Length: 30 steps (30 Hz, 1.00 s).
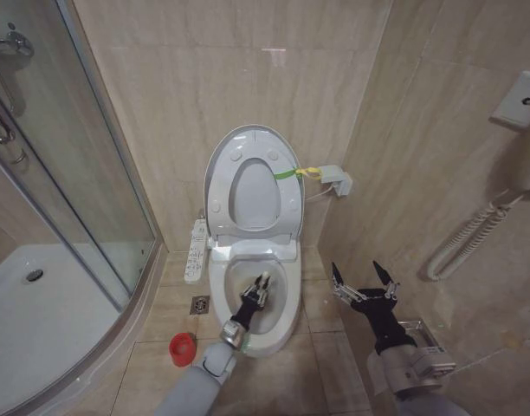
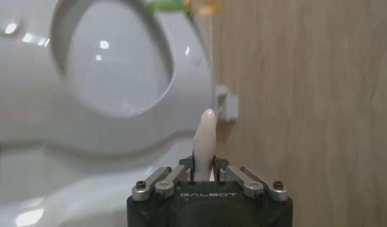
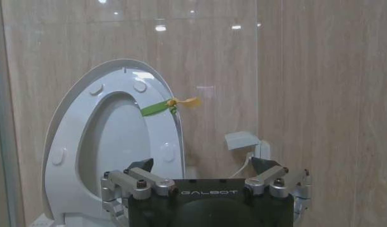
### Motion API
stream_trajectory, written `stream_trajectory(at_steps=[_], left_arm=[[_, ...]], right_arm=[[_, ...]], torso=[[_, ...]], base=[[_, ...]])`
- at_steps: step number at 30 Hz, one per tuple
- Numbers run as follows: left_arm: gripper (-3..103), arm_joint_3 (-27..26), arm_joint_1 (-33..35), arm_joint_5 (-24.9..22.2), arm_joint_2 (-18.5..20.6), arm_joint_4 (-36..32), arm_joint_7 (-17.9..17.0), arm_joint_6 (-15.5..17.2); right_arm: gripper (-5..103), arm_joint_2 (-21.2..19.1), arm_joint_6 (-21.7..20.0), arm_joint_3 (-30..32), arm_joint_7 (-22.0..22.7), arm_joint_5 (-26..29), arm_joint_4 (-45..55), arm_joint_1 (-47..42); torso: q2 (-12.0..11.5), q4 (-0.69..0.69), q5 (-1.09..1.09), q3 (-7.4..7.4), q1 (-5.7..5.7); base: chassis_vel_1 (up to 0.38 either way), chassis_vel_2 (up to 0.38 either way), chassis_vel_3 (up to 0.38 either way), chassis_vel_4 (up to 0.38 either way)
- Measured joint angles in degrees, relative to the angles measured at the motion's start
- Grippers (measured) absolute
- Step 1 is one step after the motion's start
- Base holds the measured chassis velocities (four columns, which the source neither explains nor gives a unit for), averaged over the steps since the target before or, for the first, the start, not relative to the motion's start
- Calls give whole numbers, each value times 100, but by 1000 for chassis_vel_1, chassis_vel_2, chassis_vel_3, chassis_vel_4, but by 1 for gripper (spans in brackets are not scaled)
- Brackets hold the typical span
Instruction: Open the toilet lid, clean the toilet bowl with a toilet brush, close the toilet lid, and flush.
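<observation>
Toilet lid [image 1: 220, 173] raised upright against the far wall, ring seat [image 1: 287, 204] lifted with it, green strap [image 1: 285, 173] tied at its right edge with a yellow tag [image 1: 310, 172] beside. Toilet bowl [image 1: 288, 299] open below, rim bare and glossy. Left gripper [image 1: 263, 289] level above the bowl, reaching forward from the near side, fingers clamped together on the thin white handle of the toilet brush [image 2: 204, 142]; in the left wrist view the handle stands straight up between the pads, its rounded tip in front of the raised seat. Brush head not visible. Red holder [image 1: 183, 348] on the floor, near and left of the bowl, well apart from the gripper. Long white control panel [image 1: 196, 250] along the bowl's left side. Right gripper [image 1: 363, 276] hanging to the right of the bowl, above the floor tiles, fingers spread wide apart and holding nothing. Small white wall box [image 1: 337, 180] right of the lid, glass shower door [image 1: 70, 173] at far left.
</observation>
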Motion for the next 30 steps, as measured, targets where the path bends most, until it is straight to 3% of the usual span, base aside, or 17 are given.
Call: stream_trajectory(at_steps=[10,16,25,30], left_arm=[[20,440,333,7,172,-1224,-68,323],[20,449,393,17,189,-1305,-79,345],[20,124,365,25,238,-630,1,135],[20,-90,180,22,228,91,55,-67]], right_arm=[[100,0,0,0,0,0,0,0],[100,0,0,0,0,0,0,0],[100,0,0,0,0,0,0,0],[100,0,0,0,0,0,0,0]], torso=[[0,2,0,0,0],[0,2,0,0,0],[0,1,-1,0,0],[0,2,-1,0,0]], base=[[0,0,0,0],[0,0,0,0],[0,0,0,0],[0,0,0,0]])
